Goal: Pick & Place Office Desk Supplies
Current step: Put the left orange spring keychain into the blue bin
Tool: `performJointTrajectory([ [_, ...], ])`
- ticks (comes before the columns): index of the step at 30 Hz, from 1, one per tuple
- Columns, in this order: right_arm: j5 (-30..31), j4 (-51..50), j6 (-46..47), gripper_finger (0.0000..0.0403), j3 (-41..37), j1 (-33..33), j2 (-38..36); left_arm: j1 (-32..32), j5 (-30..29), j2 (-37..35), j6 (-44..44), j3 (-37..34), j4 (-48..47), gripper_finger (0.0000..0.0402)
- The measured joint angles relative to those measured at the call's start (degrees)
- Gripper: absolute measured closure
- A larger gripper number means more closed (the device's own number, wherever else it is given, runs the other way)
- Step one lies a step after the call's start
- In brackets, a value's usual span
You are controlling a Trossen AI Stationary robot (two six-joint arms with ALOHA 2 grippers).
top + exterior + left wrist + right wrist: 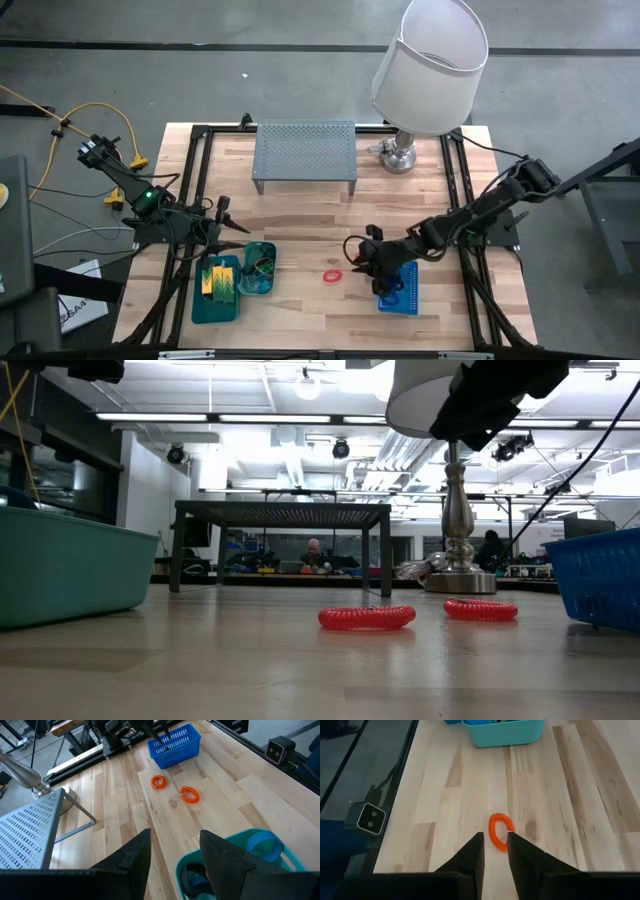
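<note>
As seen from above, right gripper (353, 257): lower middle of frame, just left of the blue mesh basket (398, 291), well above the bare wood.
Right claw state: released; the two fingers stand a narrow gap apart and hold nothing. In the right wrist view a red coil loop (501, 831) lies on the table just ahead of that gap; neither fingertip touches it.
Left gripper (226, 222): left of centre in the high view, above the teal trays.
Left claw state: released, fingers well apart, empty, touching nothing; the left wrist view shows them over the near rim of the smaller teal tray (235, 851).
Red coil loops, count: 2. The second red coil loop (332, 275) lies free on the wood between the smaller tray and the right gripper, apart from the first.
Teal trays, count: 2, side by side at lower left of the high view; larger teal tray (198, 305) on the left.
Basket, count: 1, lower right of centre, partly under the right arm.
Tray contents: yellow-green blocks (220, 278) in the larger tray, number unclear; a blue band loop (265, 845) and a black band loop (192, 873) in the smaller.
Loop appearance: small, bright red-orange, tightly coiled rings, lying flat.
Other: grey perforated riser shelf (305, 152) at upper centre; white-shaded lamp (430, 62) at upper right.
</note>
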Motion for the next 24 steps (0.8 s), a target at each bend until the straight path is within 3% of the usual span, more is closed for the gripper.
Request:
performJointTrajectory([
  [9, 0.1, 2.1, -1.9, 0.0331, 0.0, 0.2, 2.9, 0.0, 0.0, 0.0, 0.0, 0.0, 0.0, 0.0240],
  [20, -7.1, 18.3, -6.0, 0.0331, 0.0, -2.4, 15.5, 0.0, 0.0, 0.0, 0.0, 0.0, 0.0, 0.0240],
  [24, -7.4, 19.6, -9.3, 0.0331, 2.3, -3.2, 19.4, 0.0, 0.0, 0.0, 0.0, 0.0, 0.0, 0.0240],
])
